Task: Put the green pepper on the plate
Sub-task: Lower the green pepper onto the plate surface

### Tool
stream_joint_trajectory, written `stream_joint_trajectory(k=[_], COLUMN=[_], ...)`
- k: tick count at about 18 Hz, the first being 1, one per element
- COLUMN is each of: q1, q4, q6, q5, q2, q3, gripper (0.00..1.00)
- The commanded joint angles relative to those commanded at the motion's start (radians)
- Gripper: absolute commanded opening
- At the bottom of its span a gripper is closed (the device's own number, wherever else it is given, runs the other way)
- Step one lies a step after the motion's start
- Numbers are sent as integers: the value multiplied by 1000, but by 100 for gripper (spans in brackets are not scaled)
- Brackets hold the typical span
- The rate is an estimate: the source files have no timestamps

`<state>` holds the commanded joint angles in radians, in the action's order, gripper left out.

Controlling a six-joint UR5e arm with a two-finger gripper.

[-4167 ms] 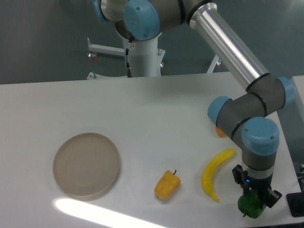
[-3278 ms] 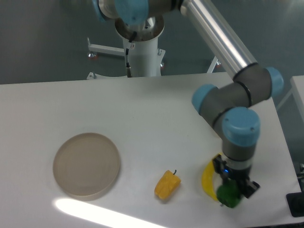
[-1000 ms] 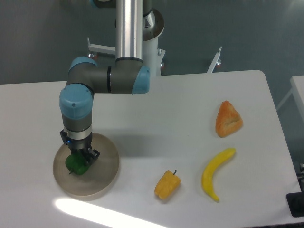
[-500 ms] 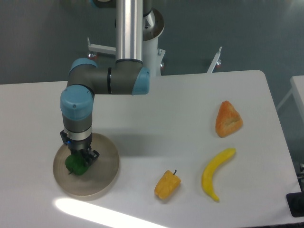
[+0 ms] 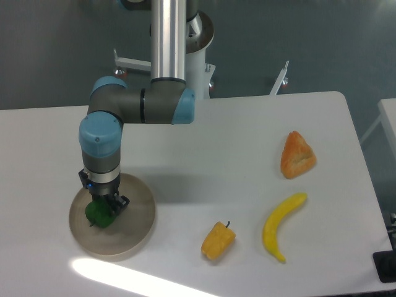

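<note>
The green pepper (image 5: 96, 215) is small and dark green. It is held above the left part of the round beige plate (image 5: 133, 216) at the table's front left. My gripper (image 5: 103, 206) points straight down over the plate, and its fingers are still closed around the top of the pepper. The arm reaches down from the back centre, and its wrist hides part of the plate's far rim.
A yellow-orange pepper (image 5: 218, 241) lies right of the plate near the front. A yellow banana (image 5: 278, 233) lies further right. An orange wedge-shaped food item (image 5: 297, 154) sits at the right. The robot base (image 5: 196, 19) stands behind the table.
I carried the green pepper from the table's front right corner across to the plate at the left. Over the last second nothing has visibly moved.
</note>
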<state>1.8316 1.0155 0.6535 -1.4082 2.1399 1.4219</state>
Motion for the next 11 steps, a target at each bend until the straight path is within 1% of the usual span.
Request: stream_joint_trajectory(k=[2, 4, 5, 6, 7, 8, 10, 11], q1=[0, 0, 0, 0, 0, 0, 2, 2], q4=[0, 0, 0, 0, 0, 0, 0, 0], q6=[-2, 0, 0, 0, -2, -5, -8, -8], q5=[0, 0, 0, 0, 0, 0, 3, 2], q2=[2, 3, 3, 3, 3, 3, 0, -2], q3=[2, 2, 2, 2, 2, 2, 0, 2], gripper=[36, 43, 56, 62, 75, 79, 81, 85])
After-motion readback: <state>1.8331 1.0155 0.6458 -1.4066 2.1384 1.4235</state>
